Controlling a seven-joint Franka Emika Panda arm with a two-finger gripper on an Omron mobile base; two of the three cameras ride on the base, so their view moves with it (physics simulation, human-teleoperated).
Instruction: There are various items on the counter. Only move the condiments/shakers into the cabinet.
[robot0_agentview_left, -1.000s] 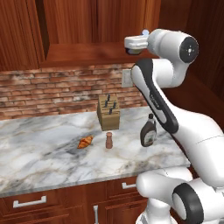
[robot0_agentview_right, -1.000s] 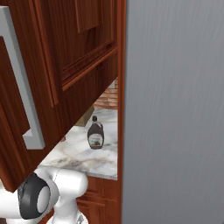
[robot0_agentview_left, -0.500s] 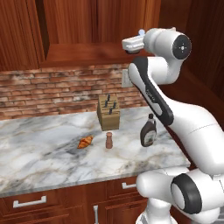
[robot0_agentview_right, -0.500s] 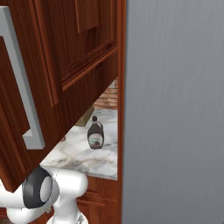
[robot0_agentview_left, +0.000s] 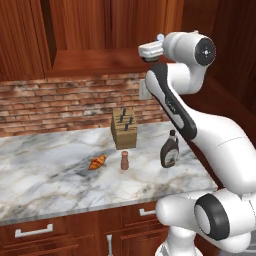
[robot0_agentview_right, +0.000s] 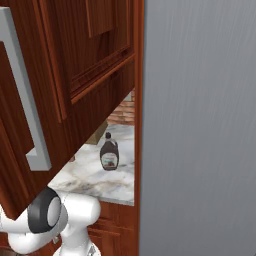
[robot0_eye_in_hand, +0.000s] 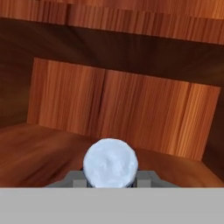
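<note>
From the left base view I read the counter (robot0_agentview_left: 45, 165) first: the croissant (robot0_agentview_left: 97, 162) lies at mid-slab, the short brown shaker (robot0_agentview_left: 125, 160) stands just to its right, the knife block (robot0_agentview_left: 123, 128) sits behind them against the brick, and the tall dark bottle (robot0_agentview_left: 169, 149) stands further right, near the counter's end. The right base view catches that same bottle (robot0_agentview_right: 109, 153) through the gap under a cabinet door. So two condiment containers remain down on the marble, well below where my tool is working.

My tool (robot0_agentview_left: 150, 50) is raised at the cabinet (robot0_agentview_left: 95, 60), level with its shelf board and pointing in towards the opening. Through the hand view I look straight along it into the cabinet (robot0_eye_in_hand: 118, 109): wooden back wall ahead, shelf floor below, and a round pale cap (robot0_eye_in_hand: 110, 164) between the fingertips. The tool is pressed onto that capped container, which I take to be the third condiment, the blue bottle, though its body is hidden from me.

What matters for the coming move, as I judge it: the shelf lies directly below and ahead of the held bottle, its long axis running across my line of sight. It seems I need to set it down and let go.
</note>
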